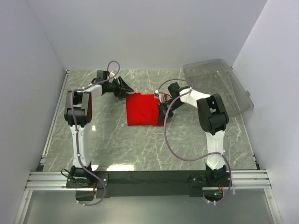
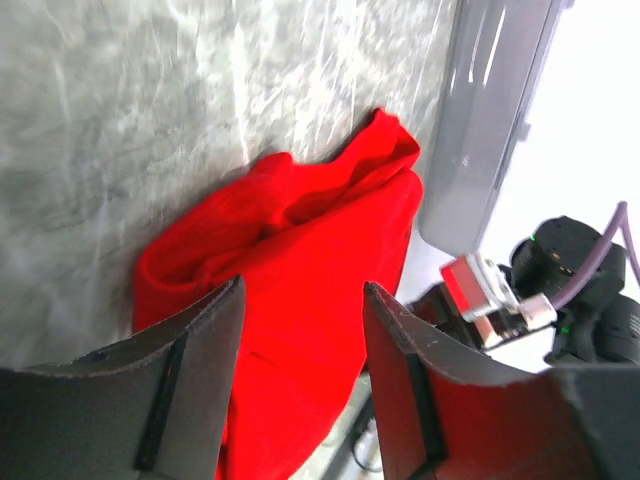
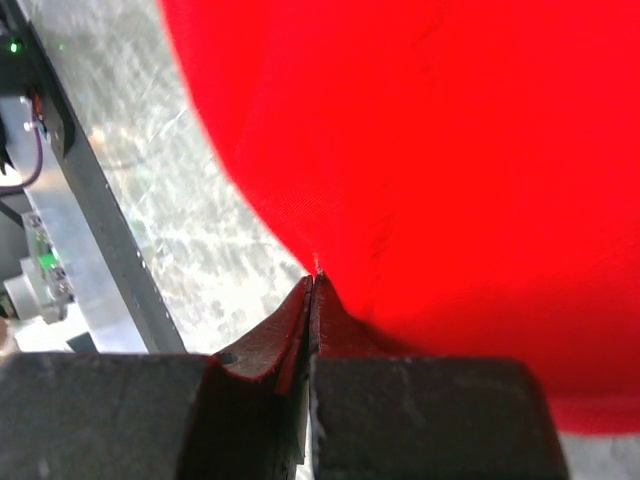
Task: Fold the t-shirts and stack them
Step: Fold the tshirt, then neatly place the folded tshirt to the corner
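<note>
The red t-shirt (image 1: pixel 144 109) lies roughly folded mid-tabletop (image 1: pixel 140 149) toward the far edge, with the left gripper (image 1: pixel 127 89) spread and empty at its far-left corner, likely leaving the fold lying, while the right gripper (image 1: pixel 162 110), fingers pressed together, seems to steady its right edge.

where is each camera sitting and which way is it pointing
top external: fixed high behind the robot, looking down at the table; left arm and right arm show, t-shirt between them, bin far right.
left wrist: on the left arm, looking rightward past its open left claw over the t-shirt to the bin and right arm.
right wrist: on the right arm, close over the cloth, a metal rail beyond; right claw shut on the t-shirt's edge.
shared: all three show the t-shirt; top and left wrist both show the bin.
</note>
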Action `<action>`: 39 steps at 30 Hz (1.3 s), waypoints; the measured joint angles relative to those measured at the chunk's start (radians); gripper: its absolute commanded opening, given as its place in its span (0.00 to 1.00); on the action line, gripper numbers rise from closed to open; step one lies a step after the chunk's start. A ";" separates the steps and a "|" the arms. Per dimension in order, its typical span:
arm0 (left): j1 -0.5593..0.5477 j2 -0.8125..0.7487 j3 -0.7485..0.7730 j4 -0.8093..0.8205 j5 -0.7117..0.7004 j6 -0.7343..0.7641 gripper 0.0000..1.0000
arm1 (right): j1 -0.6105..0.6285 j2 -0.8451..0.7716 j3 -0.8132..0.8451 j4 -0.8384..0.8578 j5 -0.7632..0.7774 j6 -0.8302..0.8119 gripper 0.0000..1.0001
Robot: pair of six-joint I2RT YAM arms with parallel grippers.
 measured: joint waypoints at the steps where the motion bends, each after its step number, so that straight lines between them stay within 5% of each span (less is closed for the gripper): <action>1: 0.003 -0.014 0.000 -0.010 -0.013 0.015 0.57 | 0.000 -0.009 0.001 -0.011 0.000 -0.013 0.00; 8: 0.018 -0.218 -0.025 -0.149 -0.127 0.180 0.57 | -0.002 -0.116 0.047 -0.081 0.023 -0.091 0.00; 13: 0.009 -0.389 -0.192 -0.155 -0.131 0.225 0.57 | -0.014 -0.193 0.070 -0.087 0.059 -0.117 0.01; 24: -0.035 -0.472 -0.558 -0.125 -0.226 0.155 0.67 | -0.087 -0.293 0.066 -0.041 0.207 -0.091 0.19; 39: -0.082 -0.438 -0.390 -0.195 -0.410 0.165 0.71 | -0.100 -0.343 -0.053 0.039 0.236 -0.034 0.41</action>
